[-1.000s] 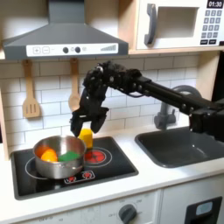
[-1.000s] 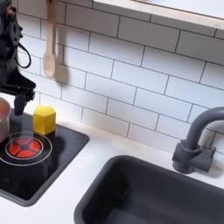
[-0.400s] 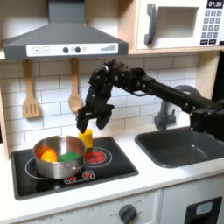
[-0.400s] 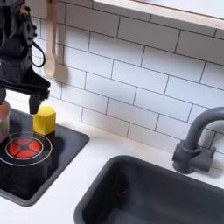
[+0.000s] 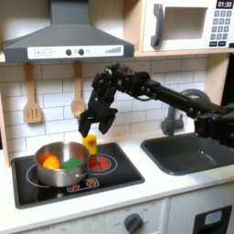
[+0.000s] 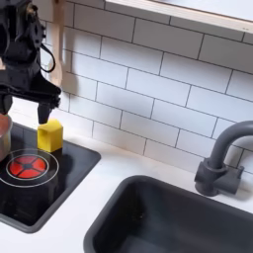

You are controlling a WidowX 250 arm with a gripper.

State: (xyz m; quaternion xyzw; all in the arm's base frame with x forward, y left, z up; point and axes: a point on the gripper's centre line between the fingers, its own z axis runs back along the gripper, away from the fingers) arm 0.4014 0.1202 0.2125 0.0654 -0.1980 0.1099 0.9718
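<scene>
A yellow block stands upright on the black stovetop, at the back beside the red burner. My black gripper hangs open just above the block, its fingers spread to either side and holding nothing. Left of the block in the first exterior view sits a steel pot with an orange piece and a green piece inside. The pot's rim shows at the second exterior view's left edge.
A dark sink with a grey faucet lies right of the stove. A wooden spoon and a spatula hang on the tiled wall. Hood and microwave sit overhead.
My gripper has shifted slightly at the same height above the yellow block, fingers staying spread. The block stays in place on the stovetop.
</scene>
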